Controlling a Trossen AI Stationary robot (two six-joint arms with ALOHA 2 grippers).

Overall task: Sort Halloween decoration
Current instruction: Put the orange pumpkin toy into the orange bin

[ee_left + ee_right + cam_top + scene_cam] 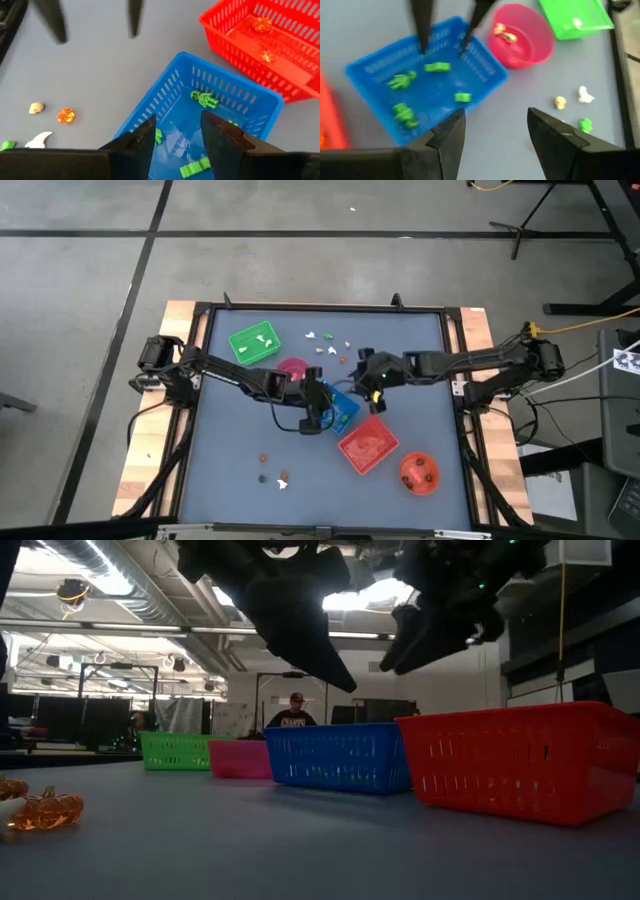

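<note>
**Trinkets in the blue tray, both grippers standing apart**

Orange trinkets (45, 810) are lying nearest my low camera, on the grey table (320, 850). Beyond them I am seeing the red tray (520, 762), then the blue tray (338, 756), the pink bowl (238, 759) and the green tray (178, 750) farthest back.

Over the blue tray, I am holding the left gripper (176, 135) with its fingers apart and nothing between them. Green trinkets (204, 98) are lying inside that tray.

Just beside it, the right gripper (496, 131) is hanging with its fingers wide apart and empty.

Loose pieces are sitting on the table by the blue tray: a pale skull (36, 107), an orange trinket (65, 115) and a white piece (40, 140).

An orange bowl (420, 473) is standing at the near right corner from above.
</note>
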